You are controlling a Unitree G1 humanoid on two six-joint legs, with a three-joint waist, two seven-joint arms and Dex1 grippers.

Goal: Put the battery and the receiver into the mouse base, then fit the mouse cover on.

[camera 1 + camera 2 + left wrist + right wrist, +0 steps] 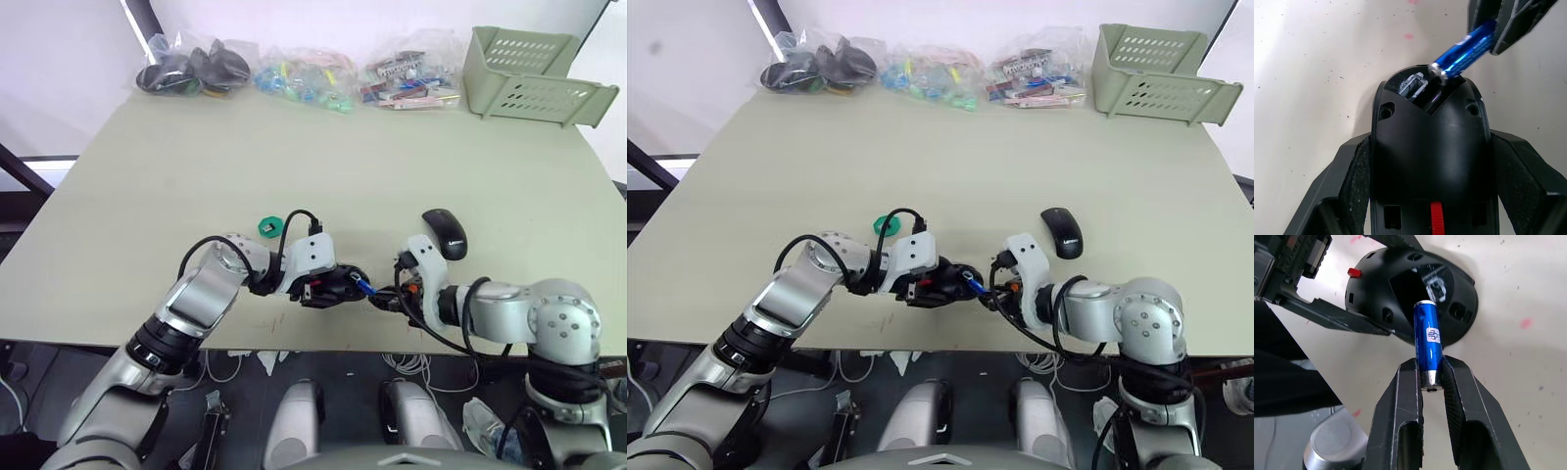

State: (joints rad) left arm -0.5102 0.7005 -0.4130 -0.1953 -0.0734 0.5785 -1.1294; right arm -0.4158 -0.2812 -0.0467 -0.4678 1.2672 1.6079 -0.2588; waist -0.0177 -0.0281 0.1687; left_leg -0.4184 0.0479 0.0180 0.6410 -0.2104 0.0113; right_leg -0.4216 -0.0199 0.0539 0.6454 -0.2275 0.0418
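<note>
Broad pale beige desk (294,166), with a pale green perforated plastic basket (534,73) at the far right corner and a smooth glossy black oval mouse cover (446,233) lying right of centre. Near the front edge, left pincer (1431,196) clamped around the black palm-sized mouse base (1430,152) with its open compartment and red tab. Just right of it, right pincer (1431,377) gripping the small blue cylindrical battery (1428,342) by one silver end, other end tilted at the compartment's rim.
</note>
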